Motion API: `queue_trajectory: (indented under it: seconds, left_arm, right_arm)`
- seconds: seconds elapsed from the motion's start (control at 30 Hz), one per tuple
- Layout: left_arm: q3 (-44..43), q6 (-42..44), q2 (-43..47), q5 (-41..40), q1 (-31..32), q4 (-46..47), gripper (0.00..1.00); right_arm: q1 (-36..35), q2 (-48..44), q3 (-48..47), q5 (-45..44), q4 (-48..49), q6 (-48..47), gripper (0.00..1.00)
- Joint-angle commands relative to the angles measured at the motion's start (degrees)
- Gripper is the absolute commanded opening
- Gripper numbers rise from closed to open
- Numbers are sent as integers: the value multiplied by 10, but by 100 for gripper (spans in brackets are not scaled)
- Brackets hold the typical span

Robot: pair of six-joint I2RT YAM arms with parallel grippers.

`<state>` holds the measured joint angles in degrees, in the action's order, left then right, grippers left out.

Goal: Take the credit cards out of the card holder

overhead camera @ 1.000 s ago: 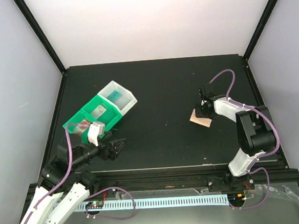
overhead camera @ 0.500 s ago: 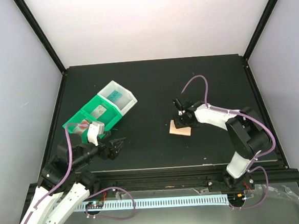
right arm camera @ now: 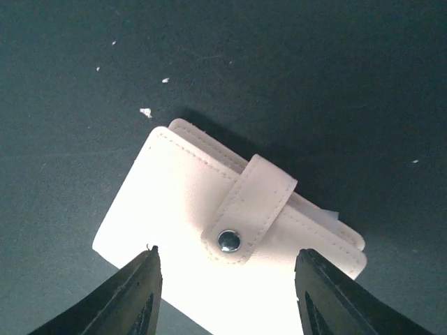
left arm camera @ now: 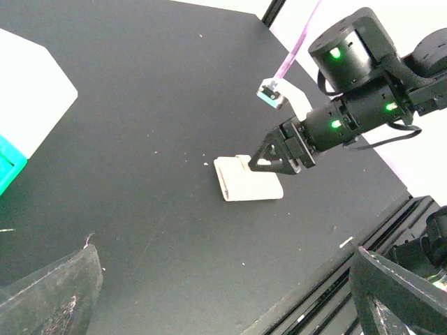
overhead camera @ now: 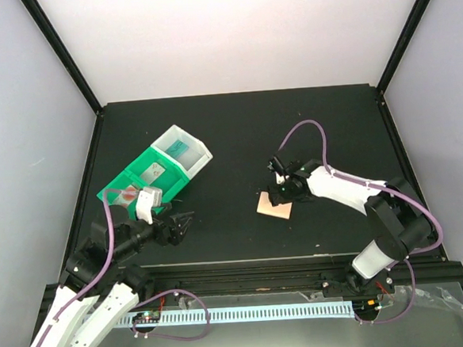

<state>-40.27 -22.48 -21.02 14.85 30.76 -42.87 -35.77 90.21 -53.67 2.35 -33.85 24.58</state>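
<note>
The card holder [overhead camera: 273, 204] lies closed and flat on the black table, peach-tan, its strap snapped shut [right arm camera: 188, 202]. My right gripper [overhead camera: 279, 189] hovers just over its far edge with the jaws open; in the right wrist view its gripper [right arm camera: 227, 252] has one dark finger on each side above the holder's face. The left wrist view shows the holder [left arm camera: 248, 185] under that gripper [left arm camera: 269, 158]. My left gripper [overhead camera: 182, 223] is open and empty near the bins. A teal credit card [overhead camera: 180, 148] lies in the white bin, a pale one [overhead camera: 153, 171] and a red-blotched one [overhead camera: 121, 198] in the green bin.
The green bin [overhead camera: 137, 185] and the white bin [overhead camera: 192, 157] stand joined at the left, tilted diagonally. The table's front edge with a black rail [overhead camera: 246, 261] runs along the near side. Grey walls enclose the table.
My right gripper has carried the card holder leftward and nearer, from the right side toward the table's middle, then widened its jaws. The left arm has not moved.
</note>
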Motion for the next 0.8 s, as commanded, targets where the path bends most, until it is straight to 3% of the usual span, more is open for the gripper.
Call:
queue_trajectory:
  seconds: [0.0,0.4,0.77]
  left_arm:
    - [-2,-20,-18,-7,-4,4,99]
    - [11,-60,-52,61,0,14,98]
    - [33,-85,-71,68,5,36,98]
  right_arm:
    - [17,0,6,24,8,-37,53]
    - [40,51,3,58,42,-68,65]
    - [28,-18,81,119,48,-54,63]
